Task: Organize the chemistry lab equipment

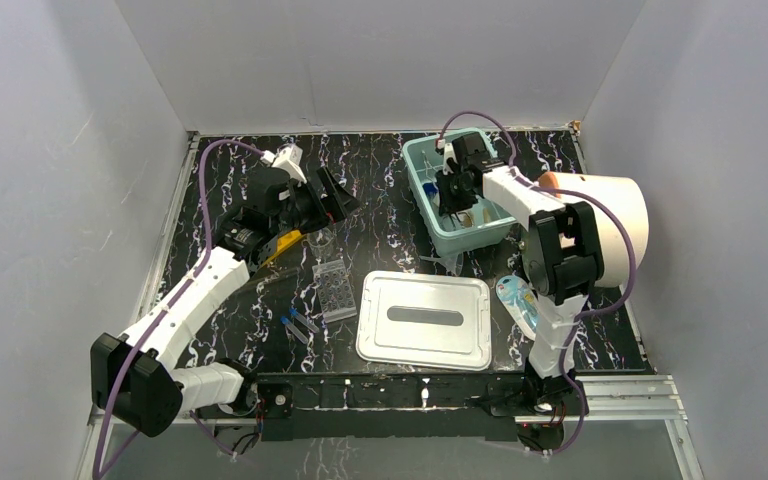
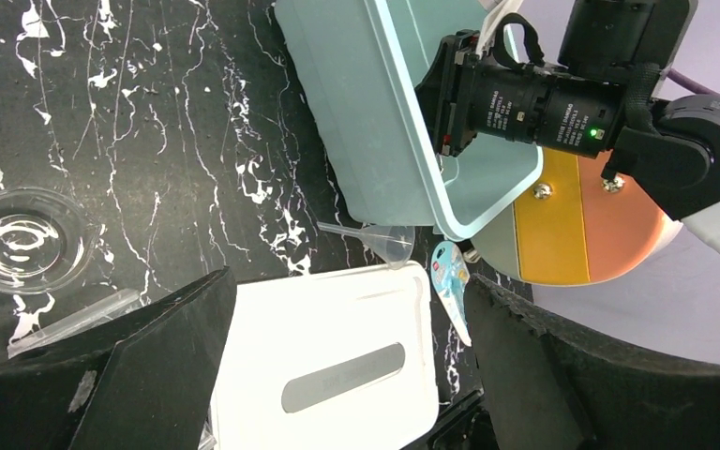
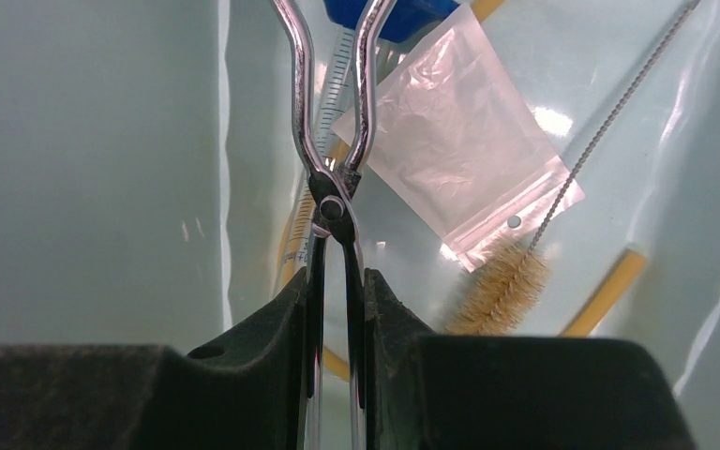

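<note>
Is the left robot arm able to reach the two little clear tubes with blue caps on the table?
Probably yes. The clear blue-capped tubes lie uncovered on the black marbled table, on the left arm's side. The left end effector is open and holds nothing.

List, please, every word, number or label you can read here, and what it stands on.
Nothing reads legibly.
The right arm's black motor housing: white print, too small to read.
The graduated tube in the bin: scale marks, digits blurred.
The blue-and-white packet: print blurred.
The metal forceps in the right gripper: no marking.
</note>
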Robot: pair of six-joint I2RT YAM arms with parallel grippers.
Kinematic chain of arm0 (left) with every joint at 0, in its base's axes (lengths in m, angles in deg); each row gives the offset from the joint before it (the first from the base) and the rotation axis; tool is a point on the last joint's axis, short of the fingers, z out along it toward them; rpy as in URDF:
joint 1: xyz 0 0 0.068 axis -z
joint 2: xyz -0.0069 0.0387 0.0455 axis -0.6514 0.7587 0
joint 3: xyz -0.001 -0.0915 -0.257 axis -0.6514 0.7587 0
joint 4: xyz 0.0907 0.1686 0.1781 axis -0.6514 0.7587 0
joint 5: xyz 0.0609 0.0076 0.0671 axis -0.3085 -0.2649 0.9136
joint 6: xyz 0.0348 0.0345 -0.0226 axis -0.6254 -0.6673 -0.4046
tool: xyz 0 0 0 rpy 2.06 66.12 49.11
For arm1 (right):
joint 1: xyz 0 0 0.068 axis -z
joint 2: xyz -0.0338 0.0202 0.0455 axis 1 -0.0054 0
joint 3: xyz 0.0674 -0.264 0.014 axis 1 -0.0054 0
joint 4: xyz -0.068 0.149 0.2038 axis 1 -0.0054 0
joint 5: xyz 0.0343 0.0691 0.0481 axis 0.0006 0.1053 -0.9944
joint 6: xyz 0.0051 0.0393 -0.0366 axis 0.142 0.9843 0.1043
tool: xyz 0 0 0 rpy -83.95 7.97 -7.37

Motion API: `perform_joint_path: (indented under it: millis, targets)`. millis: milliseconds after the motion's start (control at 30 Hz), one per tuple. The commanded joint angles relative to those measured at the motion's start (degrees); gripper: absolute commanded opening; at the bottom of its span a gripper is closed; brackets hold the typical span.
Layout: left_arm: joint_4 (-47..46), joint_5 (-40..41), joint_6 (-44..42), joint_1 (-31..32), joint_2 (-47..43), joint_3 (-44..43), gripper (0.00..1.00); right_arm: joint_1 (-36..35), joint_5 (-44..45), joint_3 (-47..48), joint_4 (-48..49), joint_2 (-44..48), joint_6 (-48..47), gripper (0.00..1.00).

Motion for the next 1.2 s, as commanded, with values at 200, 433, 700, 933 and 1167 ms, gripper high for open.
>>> perform_joint_path:
  millis: [200,433,700,933,1167]
  targets:
    - [2.6,1.4,-2.2,-0.3,-0.1,-2.4,0.91,0.1,-0.1,1.0,3.1,-2.9,-0.1,0.15]
    - [3.5,2.9,-2.7,-0.2,-0.8,-2.6,0.91,0.1,1.3,3.4,0.7,-0.8,0.8,0.37]
    - [4.7,6.2,-4.2,-0.3,-2.6,-2.2,0.91,0.1,2.4,5.0,-1.3,5.1,2.2,0.48]
    - [7.1,8.9,-5.9,-0.4,-2.7,-3.0,0.92,0.1,5.0,6.8,-7.6,14.7,6.4,0.57]
    - [10.9,9.8,-6.7,-0.4,-2.5,-5.2,0.98,0.1,5.6,-2.4,-13.7,30.6,11.8,0.69]
